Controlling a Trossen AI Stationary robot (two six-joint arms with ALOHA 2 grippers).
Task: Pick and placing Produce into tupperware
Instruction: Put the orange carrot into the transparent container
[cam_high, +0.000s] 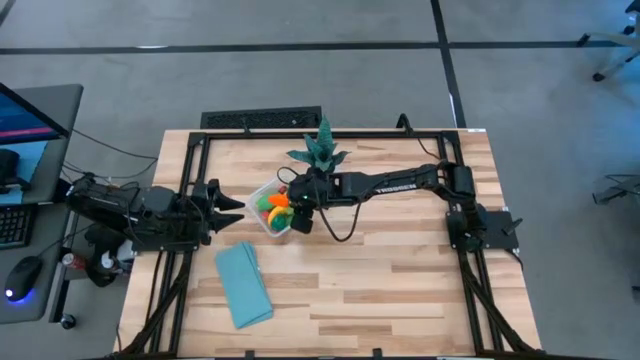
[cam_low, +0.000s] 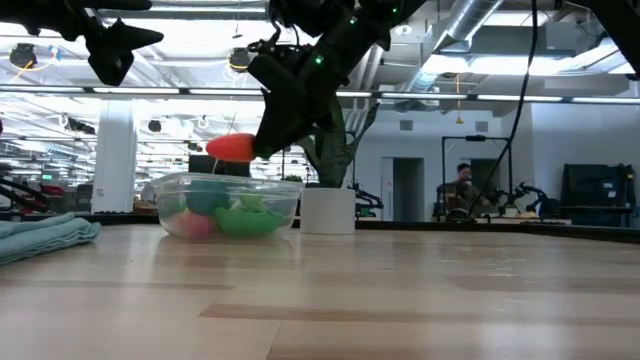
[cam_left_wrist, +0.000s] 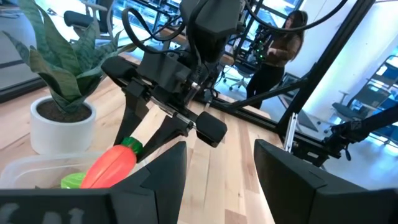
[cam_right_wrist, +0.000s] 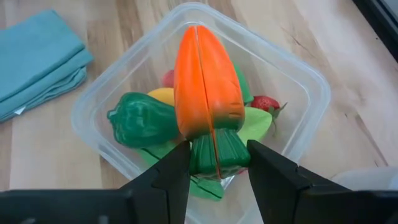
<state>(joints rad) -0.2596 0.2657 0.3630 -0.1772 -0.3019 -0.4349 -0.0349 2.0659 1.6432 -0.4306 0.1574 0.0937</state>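
1. Right fingers (cam_right_wrist: 214, 165) pinch carrot (cam_right_wrist: 205, 87) by its green end, long axis pointing away, directly above tupperware (cam_right_wrist: 311, 87).
2. Left fingers (cam_left_wrist: 217, 171) spread, idle at counter's (cam_high: 400, 290) left edge.

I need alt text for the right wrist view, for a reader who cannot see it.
The right gripper holds a toy carrot by its green top, above a clear tupperware that contains a green pepper, a strawberry and other produce. A folded blue cloth lies beside it.
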